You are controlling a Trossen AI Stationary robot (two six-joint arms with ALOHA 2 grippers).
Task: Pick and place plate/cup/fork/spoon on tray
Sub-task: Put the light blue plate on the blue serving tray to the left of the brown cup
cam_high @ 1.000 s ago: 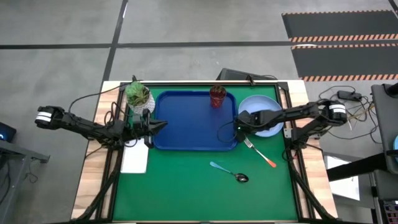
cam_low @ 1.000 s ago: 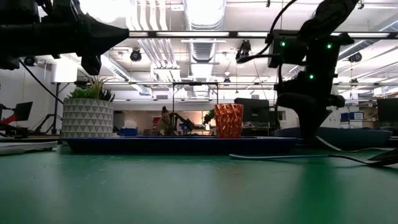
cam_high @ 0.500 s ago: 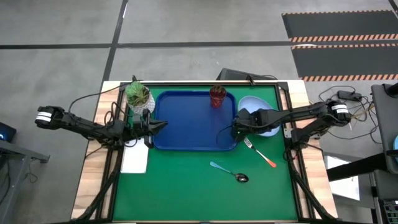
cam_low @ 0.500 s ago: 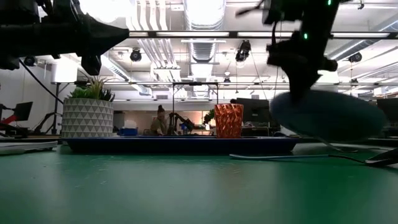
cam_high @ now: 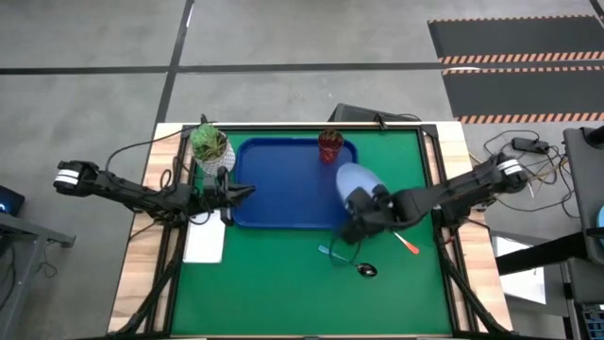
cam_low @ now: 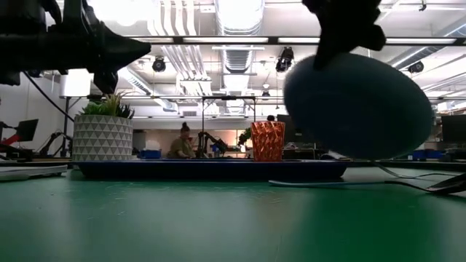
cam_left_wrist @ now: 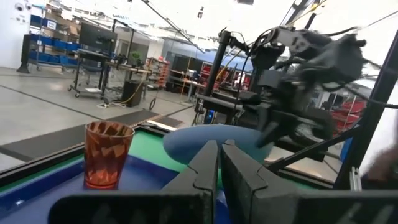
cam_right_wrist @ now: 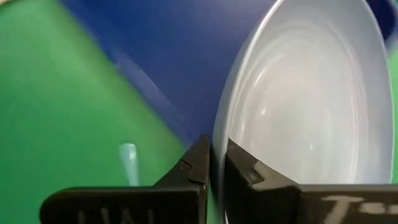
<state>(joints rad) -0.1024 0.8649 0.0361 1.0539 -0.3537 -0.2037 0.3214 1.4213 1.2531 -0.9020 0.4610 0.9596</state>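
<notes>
plate [cam_high: 352, 179] now over tray [cam_high: 283, 184]

Lt-blue plate [cam_high: 353, 178] lifted, tilted, over tray [cam_high: 283, 184] edge.

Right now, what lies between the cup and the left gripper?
Only bare blue tray floor lies between the cup and the left gripper, seen in the high view.
</notes>
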